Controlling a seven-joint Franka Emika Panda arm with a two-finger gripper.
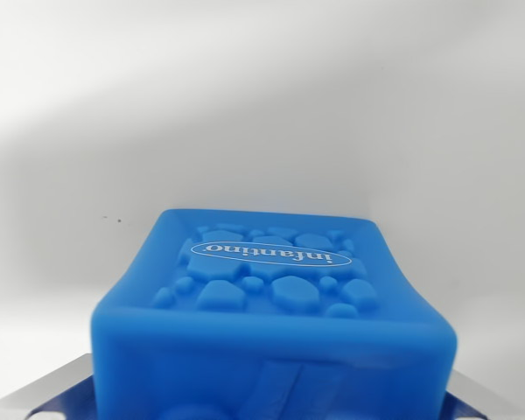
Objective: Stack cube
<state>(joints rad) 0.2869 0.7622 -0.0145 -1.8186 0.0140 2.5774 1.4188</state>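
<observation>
Beneath me spreads a plain white surface [262, 105]; a soft blue rubbery cube [276, 297] with raised pebbles and an oval logo fills the lower frame, seemingly clamped between my metal fingers [486, 404], barely visible

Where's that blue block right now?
The blue cube fills the bottom centre of the wrist view, close to the camera, flanked by metal gripper fingers, with the white surface behind it.

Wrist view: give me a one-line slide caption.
Close-up of a blue cube with a pebbled top and upside-down "infantino" lettering, sitting between the metal gripper fingers above a plain white surface.
</observation>
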